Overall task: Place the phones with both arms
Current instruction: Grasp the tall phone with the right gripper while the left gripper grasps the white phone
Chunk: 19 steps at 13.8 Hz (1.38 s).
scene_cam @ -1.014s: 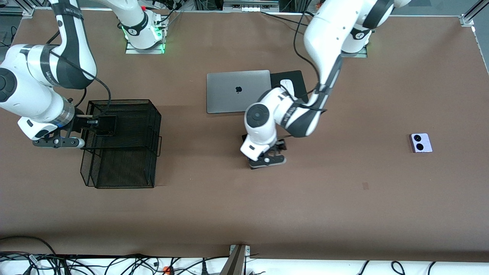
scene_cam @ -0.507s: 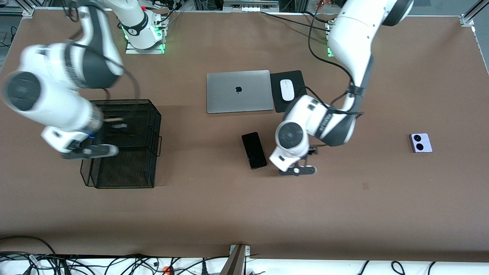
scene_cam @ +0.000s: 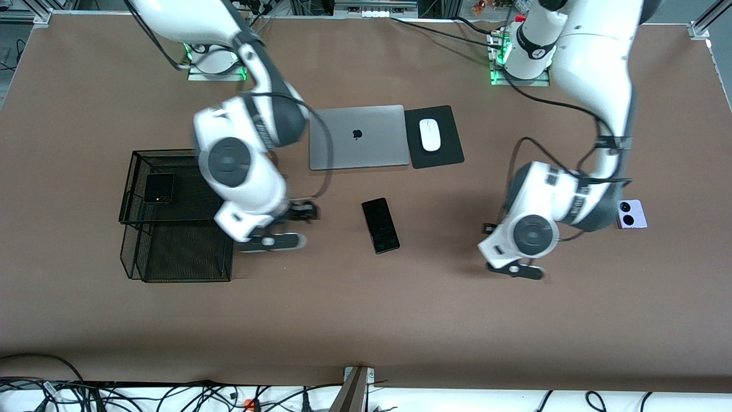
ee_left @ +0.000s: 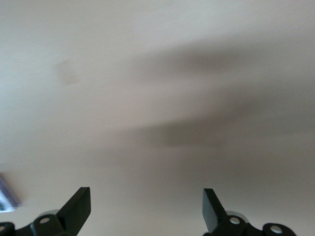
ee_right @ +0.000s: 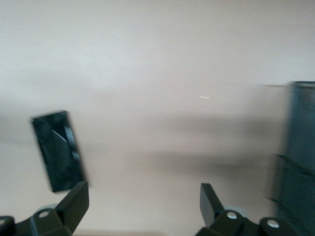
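Long black phone [scene_cam: 380, 225] flat on table [scene_cam: 366, 320], flip phone [scene_cam: 158, 188] in wire basket [scene_cam: 132, 252], lilac phone [scene_cam: 636, 213] barely hidden by left arm, right gripper [ee_right: 142, 209] and left gripper [ee_left: 146, 210] both spread wide, empty, tips cut off.

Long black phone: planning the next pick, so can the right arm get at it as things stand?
Probably yes. The long black phone lies flat on bare table, nothing on it, and the open right gripper hangs beside it, toward the wire basket.

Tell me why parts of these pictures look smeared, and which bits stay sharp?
Front view: the right arm is motion-smeared, while the laptop and slab phone are crisp. Right wrist view: that phone is streaked, the open right gripper sharp. Left wrist view: soft shadows and part of the lilac phone past the open left gripper.
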Each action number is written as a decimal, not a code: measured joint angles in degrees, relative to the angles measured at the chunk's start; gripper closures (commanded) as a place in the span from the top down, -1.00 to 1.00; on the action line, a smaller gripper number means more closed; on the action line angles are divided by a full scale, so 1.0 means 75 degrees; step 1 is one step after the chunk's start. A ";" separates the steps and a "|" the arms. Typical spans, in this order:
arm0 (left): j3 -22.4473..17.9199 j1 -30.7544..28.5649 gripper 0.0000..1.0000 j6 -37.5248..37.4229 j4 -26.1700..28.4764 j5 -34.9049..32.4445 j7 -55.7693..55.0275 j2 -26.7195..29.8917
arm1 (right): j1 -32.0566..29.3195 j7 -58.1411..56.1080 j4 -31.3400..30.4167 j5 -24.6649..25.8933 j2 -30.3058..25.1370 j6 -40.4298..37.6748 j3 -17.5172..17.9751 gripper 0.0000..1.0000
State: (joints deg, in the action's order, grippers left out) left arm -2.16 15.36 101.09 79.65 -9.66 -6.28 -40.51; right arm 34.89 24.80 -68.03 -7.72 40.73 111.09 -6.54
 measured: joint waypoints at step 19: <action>0.0049 -0.4650 1.00 0.4750 0.4360 -0.0400 0.2656 0.1856 | 0.1636 0.0585 0.0173 0.1240 0.2428 0.3403 0.0263 0.99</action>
State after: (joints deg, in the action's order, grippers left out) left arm -1.79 -19.52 136.71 112.35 -12.66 13.64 -26.59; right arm 47.16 29.19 -66.73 1.58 58.94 136.61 -4.57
